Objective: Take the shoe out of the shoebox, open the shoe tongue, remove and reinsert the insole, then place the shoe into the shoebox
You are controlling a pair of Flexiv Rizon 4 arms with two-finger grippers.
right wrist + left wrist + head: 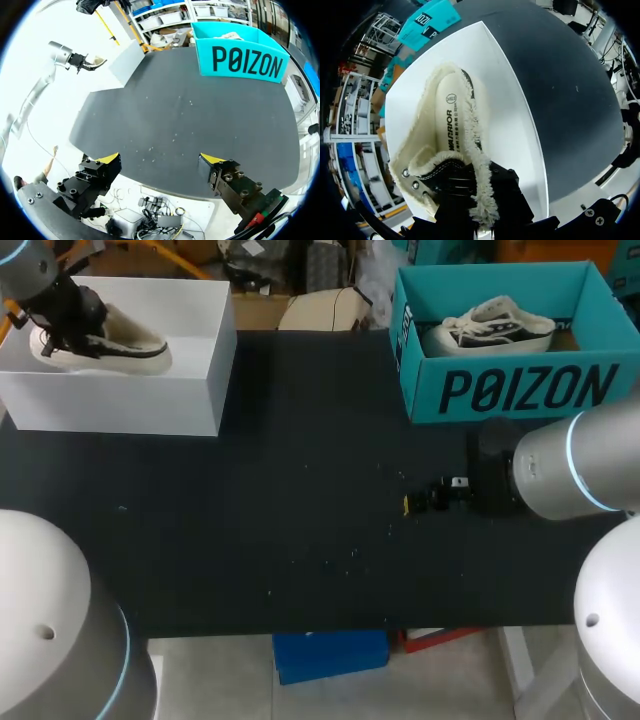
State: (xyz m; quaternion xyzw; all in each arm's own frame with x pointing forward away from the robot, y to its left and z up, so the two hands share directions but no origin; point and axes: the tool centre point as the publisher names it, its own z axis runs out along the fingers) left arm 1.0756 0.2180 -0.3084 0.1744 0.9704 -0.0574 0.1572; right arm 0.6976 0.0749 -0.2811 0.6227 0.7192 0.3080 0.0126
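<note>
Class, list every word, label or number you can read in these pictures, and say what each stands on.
"POIZON": big dark letters on the front wall of the teal shoebox.
"WARRIOR": printed along the insole of the fleece-lined shoe in the white shoebox.
Round stamp and small print beside it on the insole: too small to read.

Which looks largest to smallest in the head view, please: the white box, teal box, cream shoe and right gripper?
1. The white box and the teal box, about alike.
2. The cream shoe.
3. The right gripper.

Black table (300, 540) with scattered pale specks
</note>
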